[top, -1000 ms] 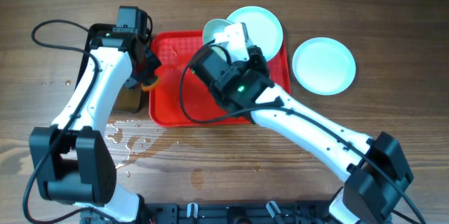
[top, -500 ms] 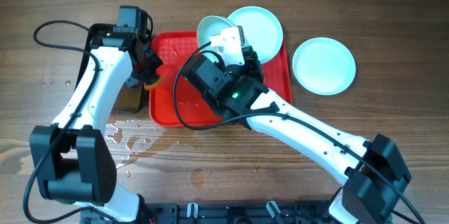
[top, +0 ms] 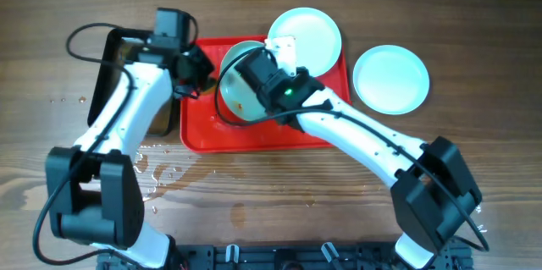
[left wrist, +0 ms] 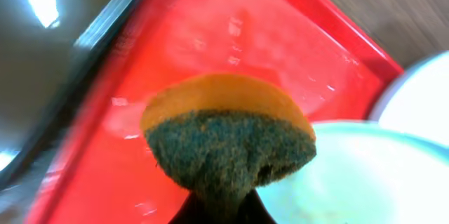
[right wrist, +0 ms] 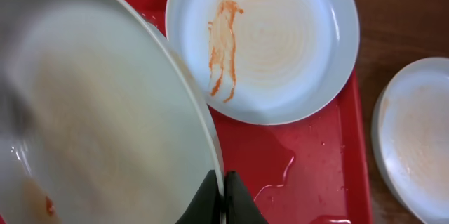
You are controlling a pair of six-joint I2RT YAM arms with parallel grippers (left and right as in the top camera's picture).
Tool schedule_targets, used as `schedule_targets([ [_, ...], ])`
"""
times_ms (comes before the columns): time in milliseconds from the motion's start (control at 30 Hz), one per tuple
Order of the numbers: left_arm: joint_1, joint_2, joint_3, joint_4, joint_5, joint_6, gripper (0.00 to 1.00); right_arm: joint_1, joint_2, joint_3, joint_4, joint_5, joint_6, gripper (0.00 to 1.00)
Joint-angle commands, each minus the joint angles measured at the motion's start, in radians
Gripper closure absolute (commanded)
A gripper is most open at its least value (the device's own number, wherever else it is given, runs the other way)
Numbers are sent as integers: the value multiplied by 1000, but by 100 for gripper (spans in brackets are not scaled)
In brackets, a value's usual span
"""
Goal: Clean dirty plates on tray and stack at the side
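Note:
My right gripper (top: 264,74) is shut on the rim of a plate (top: 237,84) and holds it tilted on edge over the red tray (top: 203,126); in the right wrist view (right wrist: 222,194) this plate (right wrist: 91,126) fills the left side, with an orange smear low down. A second plate (right wrist: 263,45) with an orange-brown smear lies at the tray's far right corner (top: 306,35). A third plate (top: 390,79) lies on the table right of the tray. My left gripper (left wrist: 219,210) is shut on a sponge (left wrist: 228,133), orange with a dark scouring face, just left of the held plate (left wrist: 351,175).
A black metal pan (top: 114,58) stands left of the tray, under my left arm. Water drops lie on the wood (top: 161,177) in front of the tray's left corner. A puddle of water lies on the tray floor (right wrist: 280,175).
My right gripper has swung the held plate leftwards and turned its face more toward the left arm. My left gripper has moved right with the sponge, from the tray's edge up to the plate.

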Motion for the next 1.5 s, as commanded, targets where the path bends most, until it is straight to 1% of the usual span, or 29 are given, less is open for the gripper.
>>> schedule_targets([
  [0, -72, 16, -74, 95, 31, -54, 96, -30, 14, 4, 10, -129, 27, 96],
  [100, -132, 35, -146, 211, 27, -129, 96, -53, 25, 4, 10, -173, 30, 96],
  [233, -190, 60, -214, 322, 8, -170, 96, -69, 46, 4, 14, -213, 29, 96],
  [333, -225, 78, -238, 357, -36, -180, 96, -69, 48, 4, 19, -217, 28, 96],
  [467, -251, 82, -254, 362, -111, -180, 96, -69, 48, 4, 24, -221, 24, 96],
  [600, -253, 82, -254, 343, -139, -172, 96, -69, 48, 4, 24, -221, 24, 96],
  [733, -253, 82, -254, 322, -237, -168, 96, -69, 48, 4, 24, -225, 24, 96],
  [833, -253, 82, -254, 337, -314, -112, 96, -69, 48, 4, 24, -229, 24, 96],
  [933, -253, 82, -254, 356, -332, -51, 96, -72, 48, 4, 24, -229, 24, 96],
  [1067, -253, 72, -253, 362, -274, 43, 96, -82, 48, 4, 24, -242, 24, 96],
  [1167, -253, 49, -253, 362, -165, 127, 96, -92, 48, 4, 24, -256, 24, 96],
  [1300, -250, 4, -253, 358, 18, 236, 96, -100, 54, 4, 24, -271, 24, 96],
  [1400, -245, -16, -253, 359, 118, 280, 96, -100, 61, 4, 24, -277, 24, 96],
  [1467, -238, -21, -253, 354, 150, 300, 96, -100, 62, 3, 24, -278, 24, 96],
])
